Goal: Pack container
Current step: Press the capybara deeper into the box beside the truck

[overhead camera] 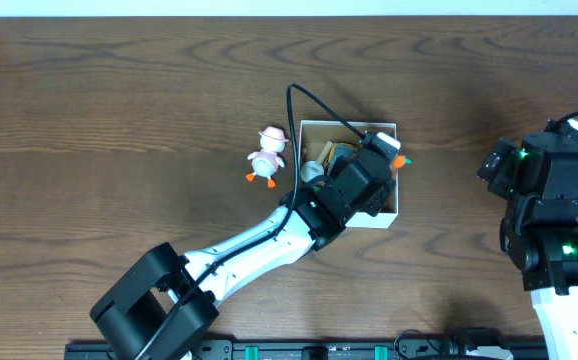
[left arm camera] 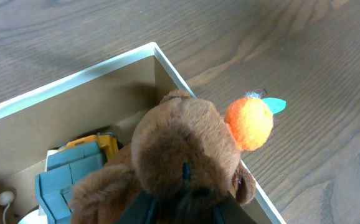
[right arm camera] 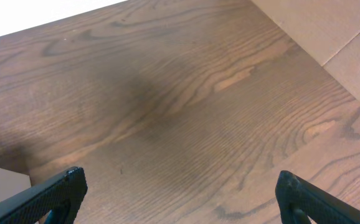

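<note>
From overhead, your left arm (overhead camera: 259,240) reaches from the bottom left across the dark wooden table (overhead camera: 119,90) to the container (overhead camera: 317,135), a white-walled square box near the centre. The left gripper (overhead camera: 377,158) sits over the box's right side. A pink duck toy (overhead camera: 268,155) lies just beside its left wall. Your right arm (overhead camera: 554,215) stands well apart at the right edge. In the left wrist view, the gripper grasps a brown plush toy (left arm camera: 180,149) with an orange ball (left arm camera: 248,122), above the container's right wall. A blue and yellow toy (left arm camera: 74,171) lies inside. In the right wrist view, the right gripper (right arm camera: 180,183) is released, fingers spread wide over the wood.
</note>
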Tool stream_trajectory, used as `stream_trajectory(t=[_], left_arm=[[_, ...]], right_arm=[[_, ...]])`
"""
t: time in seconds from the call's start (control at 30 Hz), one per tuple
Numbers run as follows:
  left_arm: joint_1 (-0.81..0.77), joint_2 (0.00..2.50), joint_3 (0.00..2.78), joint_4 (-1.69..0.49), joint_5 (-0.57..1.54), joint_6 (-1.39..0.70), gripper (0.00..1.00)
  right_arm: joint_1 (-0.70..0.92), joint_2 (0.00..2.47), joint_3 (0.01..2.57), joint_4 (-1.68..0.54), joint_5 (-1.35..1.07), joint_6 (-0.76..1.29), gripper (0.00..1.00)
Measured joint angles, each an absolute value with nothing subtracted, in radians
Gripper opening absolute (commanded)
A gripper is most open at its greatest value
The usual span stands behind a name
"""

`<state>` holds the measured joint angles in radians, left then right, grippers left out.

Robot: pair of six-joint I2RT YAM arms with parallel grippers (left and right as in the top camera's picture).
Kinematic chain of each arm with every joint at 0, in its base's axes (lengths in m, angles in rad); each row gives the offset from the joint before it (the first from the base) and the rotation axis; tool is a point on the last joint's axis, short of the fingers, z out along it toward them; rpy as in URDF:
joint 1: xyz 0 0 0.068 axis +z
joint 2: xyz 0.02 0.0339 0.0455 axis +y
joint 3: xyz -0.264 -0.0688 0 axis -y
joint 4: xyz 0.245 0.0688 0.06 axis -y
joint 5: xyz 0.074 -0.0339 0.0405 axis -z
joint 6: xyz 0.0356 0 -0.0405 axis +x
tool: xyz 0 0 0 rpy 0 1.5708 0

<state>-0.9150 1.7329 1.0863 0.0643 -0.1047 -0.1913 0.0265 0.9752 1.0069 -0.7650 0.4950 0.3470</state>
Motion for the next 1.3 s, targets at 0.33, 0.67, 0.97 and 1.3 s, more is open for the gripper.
stream_trajectory(t=[0.33, 0.67, 0.97, 1.3], left_arm=[[-0.912, 1.687, 1.084, 0.041, -0.105, -0.16, 0.06], [-0.906, 1.351, 1.081, -0.155, -0.113, -0.149, 0.06], [-0.906, 1.368, 1.081, -0.289, -0.112, -0.16, 0.06], [-0.906, 1.484, 1.081, -0.269, -0.105, -0.186, 0.06]], right_arm=[[0.027, 0.975, 1.007, -0.765, 0.495, 0.347, 0.99], [0.027, 0.975, 1.007, -0.765, 0.495, 0.347, 0.99], [0.027, 0.975, 1.007, -0.765, 0.495, 0.347, 0.99], [0.027, 0.975, 1.007, -0.765, 0.495, 0.347, 0.99]])
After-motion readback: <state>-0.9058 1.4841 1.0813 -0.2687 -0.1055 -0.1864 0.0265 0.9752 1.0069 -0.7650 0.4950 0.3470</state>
